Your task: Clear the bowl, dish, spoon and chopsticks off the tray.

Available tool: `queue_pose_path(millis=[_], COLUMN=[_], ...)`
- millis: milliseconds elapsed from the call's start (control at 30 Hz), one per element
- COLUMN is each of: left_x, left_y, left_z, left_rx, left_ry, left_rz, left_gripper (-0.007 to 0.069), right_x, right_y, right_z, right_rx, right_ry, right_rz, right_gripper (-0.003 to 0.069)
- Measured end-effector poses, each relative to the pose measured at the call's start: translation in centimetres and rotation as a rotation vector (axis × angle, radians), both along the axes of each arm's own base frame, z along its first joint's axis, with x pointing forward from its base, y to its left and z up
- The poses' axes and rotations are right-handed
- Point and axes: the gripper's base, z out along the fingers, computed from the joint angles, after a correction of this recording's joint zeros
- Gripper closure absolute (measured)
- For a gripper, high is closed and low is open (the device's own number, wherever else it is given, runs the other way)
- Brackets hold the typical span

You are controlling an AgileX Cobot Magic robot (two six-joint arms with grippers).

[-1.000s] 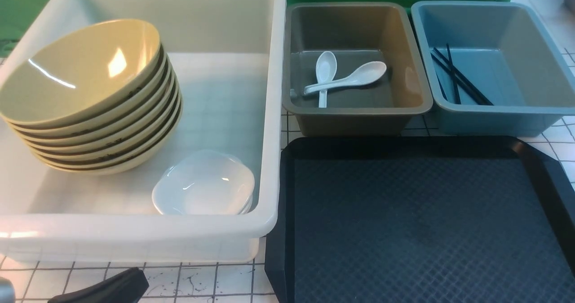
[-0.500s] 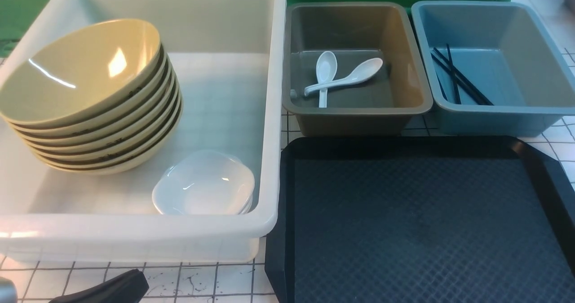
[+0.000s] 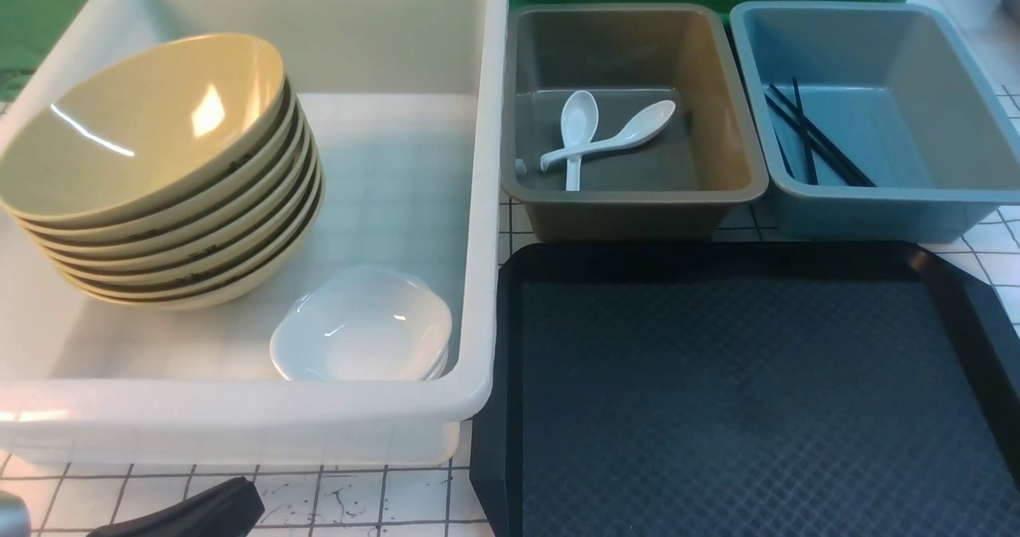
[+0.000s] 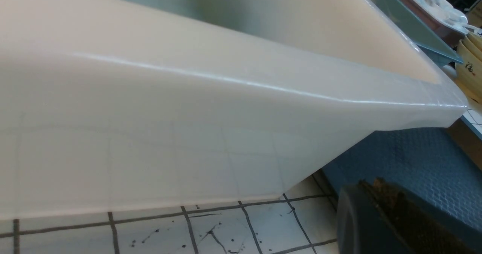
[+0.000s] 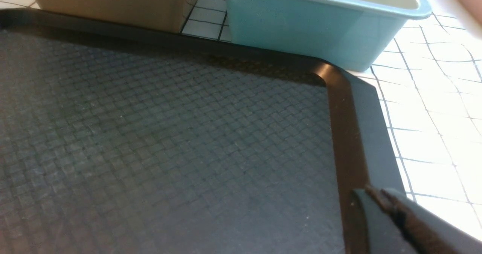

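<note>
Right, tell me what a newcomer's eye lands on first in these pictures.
First comes the tilted stack of olive-yellow bowls, leaning in the left of the big white tub, with a small white dish at the tub's near right corner. Next, the black tray at near right shows nothing on it. Behind it, two white spoons lie crossed in the grey bin.

Little of the robot shows. The left hand [image 4: 380, 193] is matte black with smooth rounded fingers and a rough brownish inner pad. The right hand [image 5: 380, 195] has grey-black fingers with a similar brown pad.
</note>
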Motion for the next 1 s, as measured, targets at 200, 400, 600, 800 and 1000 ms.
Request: queue_pose_path(millis=[200, 400, 600, 800, 1000], left_x=[0.0, -0.3, -0.6, -0.9, -0.9], left_y=[0.2, 2.1, 3.4, 3.3, 3.3], left_z=[0.3, 1.6, 1.2, -0.6, -0.6], left_rx=[-0.008, -0.215, -0.306, -0.239, -0.239], left_ry=[-0.035, -0.148, -0.104, 0.087, 0.090], left_rz=[0.022, 0.280, 0.505, 0.537, 0.536], left_gripper=[0.0625, 0.0625, 0.0625, 0.0625, 0.0625], right_x=[0.0, 0.0, 0.0, 0.0, 0.0], right_y=[0.0, 0.0, 0.0, 0.0, 0.0], right_z=[0.0, 0.0, 0.0, 0.0, 0.0], right_rx=[0.000, 0.000, 0.000, 0.000, 0.000], right_ry=[0.000, 0.000, 0.000, 0.001, 0.001], right_rz=[0.000, 0.000, 0.000, 0.000, 0.000], right_gripper=[0.0623, 0.0619, 0.0612, 0.0602, 0.0595])
